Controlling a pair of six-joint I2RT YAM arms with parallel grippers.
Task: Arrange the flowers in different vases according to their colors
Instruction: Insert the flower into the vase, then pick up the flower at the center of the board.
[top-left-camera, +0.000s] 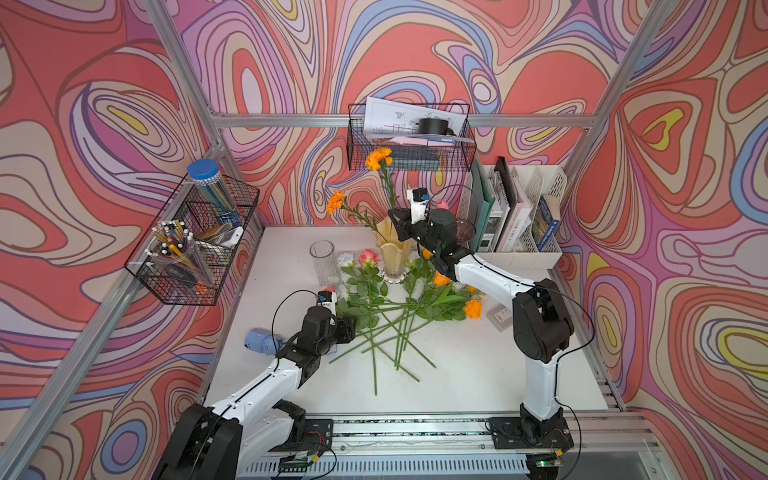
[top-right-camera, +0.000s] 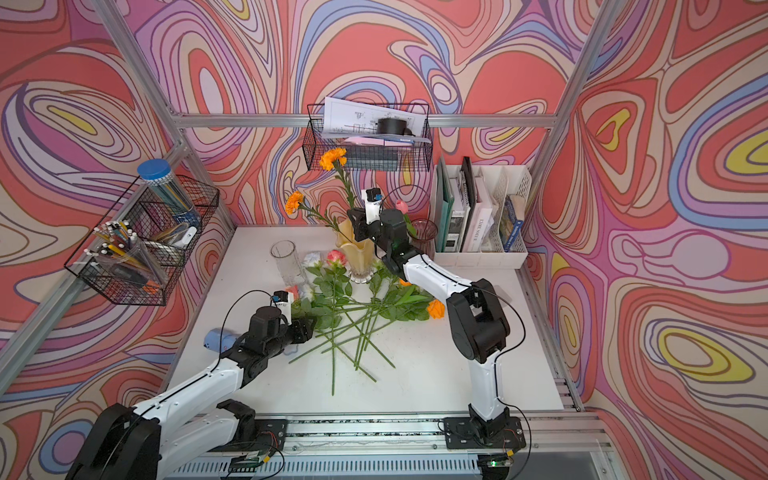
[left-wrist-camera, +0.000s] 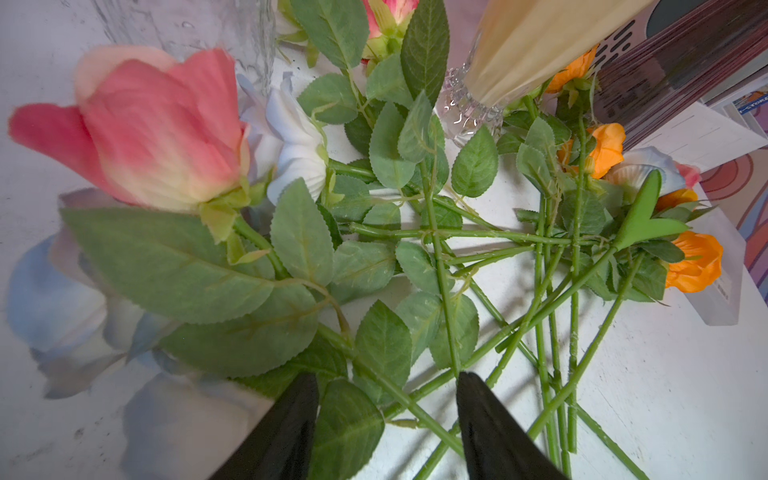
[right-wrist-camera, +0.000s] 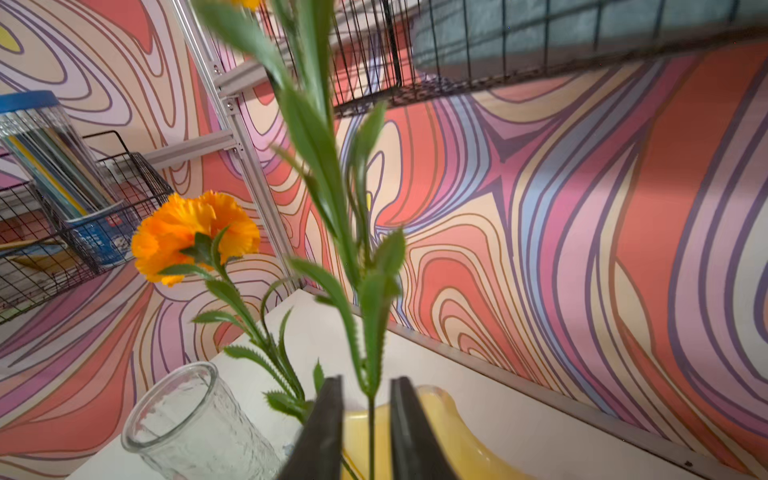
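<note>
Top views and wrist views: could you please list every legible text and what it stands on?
"LAME SOEUR", roughly: white book spine.
Blue book spine: too small.
Printed sheet in wire basket: too small.
Tube's blue label: blurred.
Grey box's label: too small.

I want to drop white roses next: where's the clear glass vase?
In both top views the clear glass vase stands upright toward the back of the table, left of the yellow-amber ruffled vase, with a pink rose between them.

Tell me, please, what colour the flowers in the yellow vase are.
The flowers are orange, clearest in the right wrist view.
</note>
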